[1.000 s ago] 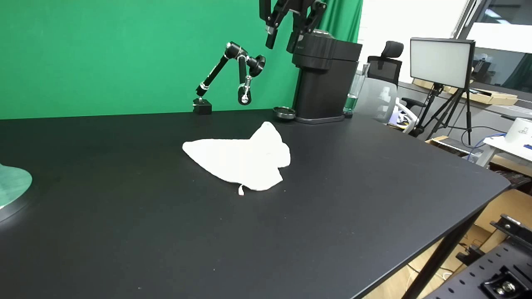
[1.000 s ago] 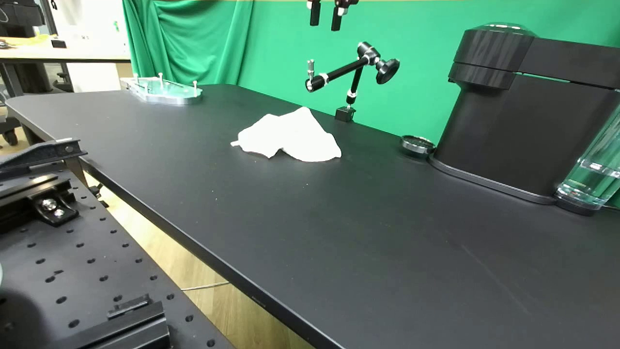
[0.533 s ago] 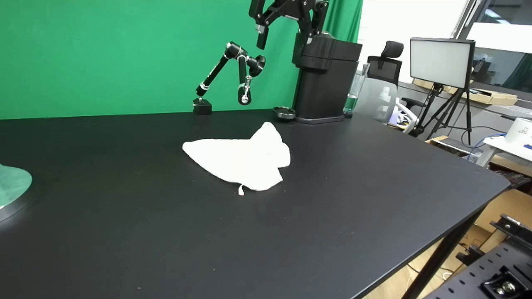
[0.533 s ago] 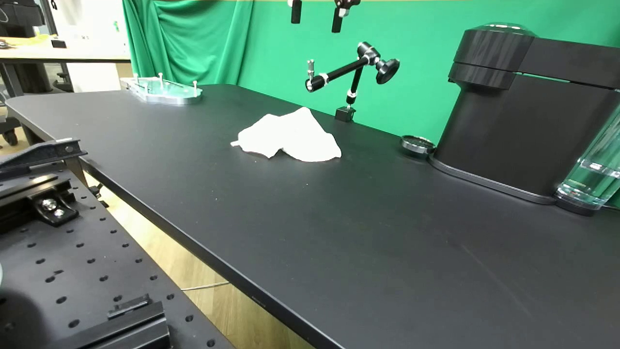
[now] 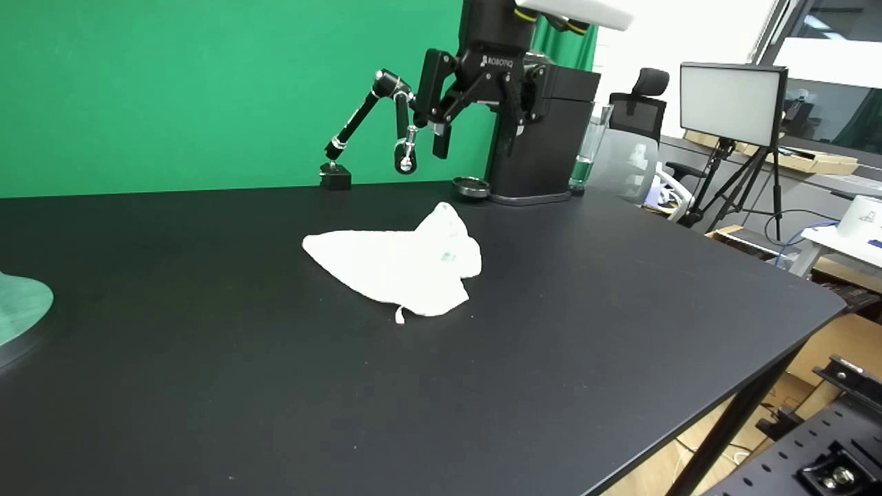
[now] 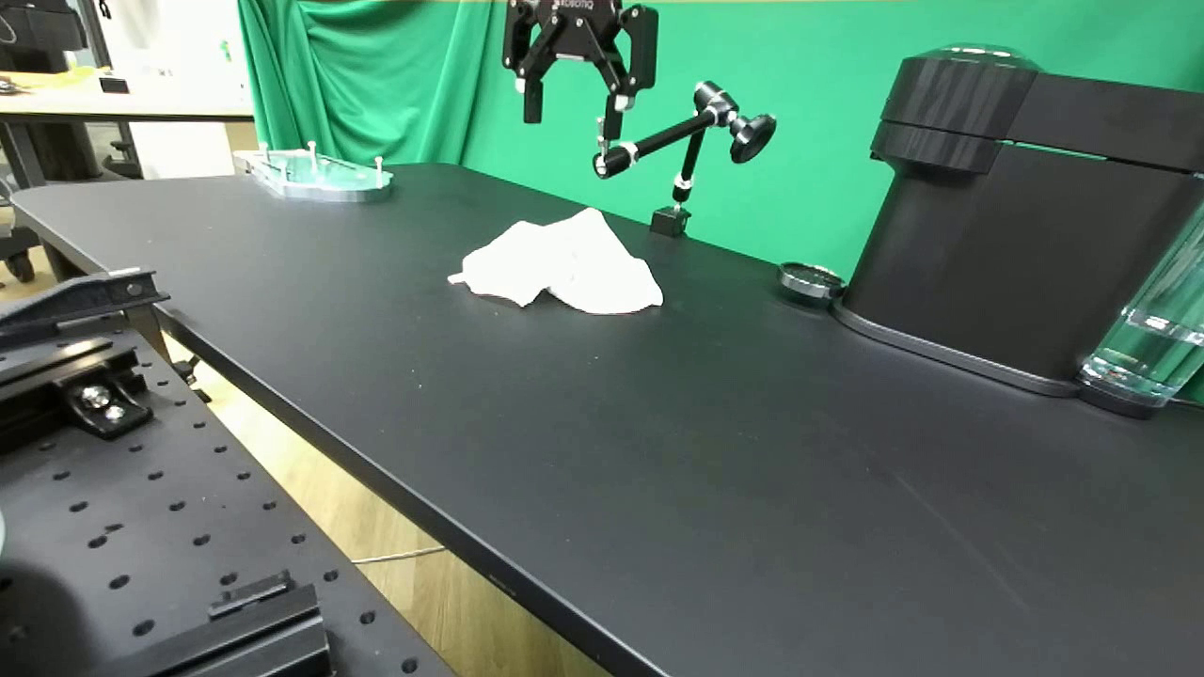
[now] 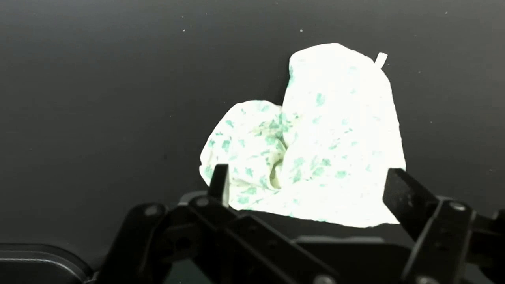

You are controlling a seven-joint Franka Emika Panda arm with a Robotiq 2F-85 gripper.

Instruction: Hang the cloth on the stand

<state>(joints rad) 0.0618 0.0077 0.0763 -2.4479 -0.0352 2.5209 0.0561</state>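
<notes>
In an exterior view I see the white cloth (image 5: 386,265) creased on the worktop (image 5: 310,393), and the black fingers (image 5: 442,142) hang higher up, not touching it. In an exterior view the stand (image 6: 670,136) is behind the cloth, with nothing hung on it. In the wrist view the fingers are wide apart and hold nothing; the cloth shows green spots. I think the step now is getting the cloth. Next, they should go down and pinch a fold.
</notes>
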